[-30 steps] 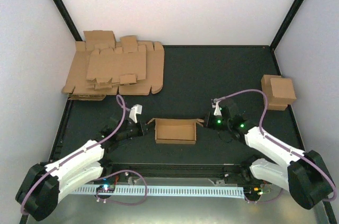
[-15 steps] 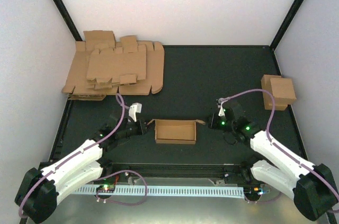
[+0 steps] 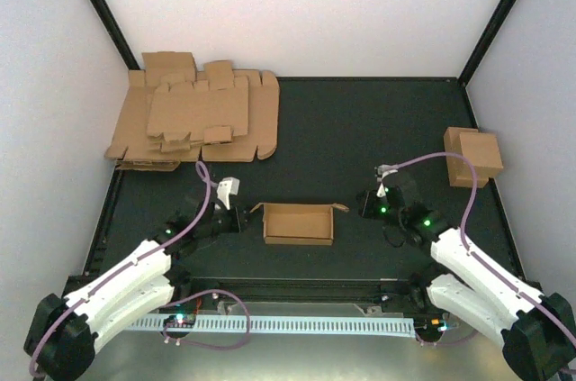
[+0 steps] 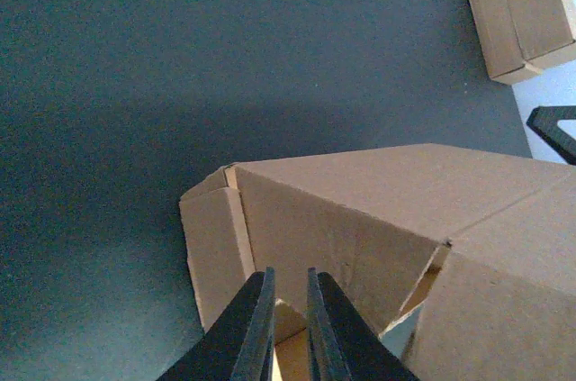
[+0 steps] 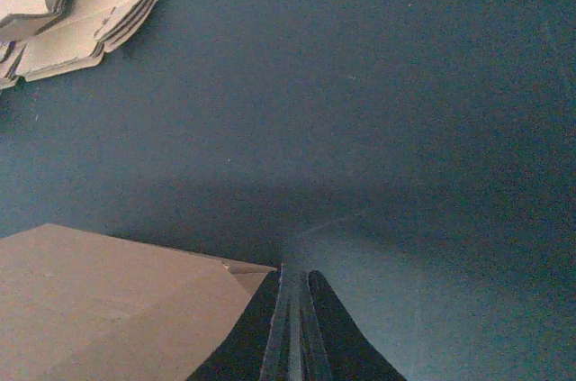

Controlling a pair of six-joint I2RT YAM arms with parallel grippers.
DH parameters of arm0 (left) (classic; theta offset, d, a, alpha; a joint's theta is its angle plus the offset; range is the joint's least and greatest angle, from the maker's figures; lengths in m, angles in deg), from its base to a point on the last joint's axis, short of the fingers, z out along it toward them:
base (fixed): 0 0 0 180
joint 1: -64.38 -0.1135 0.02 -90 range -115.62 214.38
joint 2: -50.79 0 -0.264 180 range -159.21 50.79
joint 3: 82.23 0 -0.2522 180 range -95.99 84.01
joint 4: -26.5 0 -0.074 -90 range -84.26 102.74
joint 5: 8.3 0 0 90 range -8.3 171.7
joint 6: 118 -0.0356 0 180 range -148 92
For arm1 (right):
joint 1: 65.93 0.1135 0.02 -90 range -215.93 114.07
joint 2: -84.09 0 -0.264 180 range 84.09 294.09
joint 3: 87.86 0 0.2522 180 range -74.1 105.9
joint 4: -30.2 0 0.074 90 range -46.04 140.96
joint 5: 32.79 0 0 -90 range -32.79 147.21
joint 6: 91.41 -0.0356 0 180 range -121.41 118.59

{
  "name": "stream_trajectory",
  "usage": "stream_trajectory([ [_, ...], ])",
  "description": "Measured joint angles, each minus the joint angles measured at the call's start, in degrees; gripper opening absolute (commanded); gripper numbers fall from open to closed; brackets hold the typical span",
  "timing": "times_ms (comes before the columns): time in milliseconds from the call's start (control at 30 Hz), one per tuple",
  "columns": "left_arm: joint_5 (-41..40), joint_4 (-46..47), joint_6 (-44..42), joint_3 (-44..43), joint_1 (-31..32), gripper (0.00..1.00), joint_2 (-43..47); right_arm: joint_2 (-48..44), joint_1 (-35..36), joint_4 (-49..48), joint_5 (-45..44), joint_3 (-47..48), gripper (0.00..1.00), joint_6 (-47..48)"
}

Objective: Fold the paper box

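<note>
The paper box stands near the table's front middle as an open brown cardboard tray, with small flaps sticking out at both ends. My left gripper is at its left end. In the left wrist view the box fills the lower right, and the gripper has its jaws a narrow gap apart with nothing held between them. My right gripper is shut and empty, just off the box's right end. In the right wrist view it is beside the box's corner.
A pile of flat cardboard blanks lies at the back left and also shows in the right wrist view. Two folded boxes stand by the right wall and also show in the left wrist view. A white cable rail runs along the front edge.
My right gripper has drawn back to the right and slightly away from the box's right end. The left arm has shifted slightly while its gripper stays at the left end. The box has not moved.
</note>
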Motion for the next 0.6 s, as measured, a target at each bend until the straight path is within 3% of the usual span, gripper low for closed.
stream_trajectory([
  [367, -6.1, -15.2, -5.9, -11.3, 0.0, 0.28, 7.6, -7.0, 0.0, 3.2, -3.2, 0.3, 0.11, 4.0],
  [433, -7.3, -18.0, -7.2, -14.1, 0.0, 0.35, 8.2, -7.6, 0.0, 3.4, -3.6, 0.5, 0.11, 4.6],
  [500, -8.3, -20.3, -8.9, -17.0, 0.0, 0.49, 8.5, -7.9, 0.0, 3.3, -4.0, 1.0, 0.11, 5.0],
  [600, -9.1, -22.5, -11.5, -20.1, 0.0, 0.58, 8.5, -7.9, 0.0, 2.9, -4.2, 2.2, 0.11, 5.1],
])
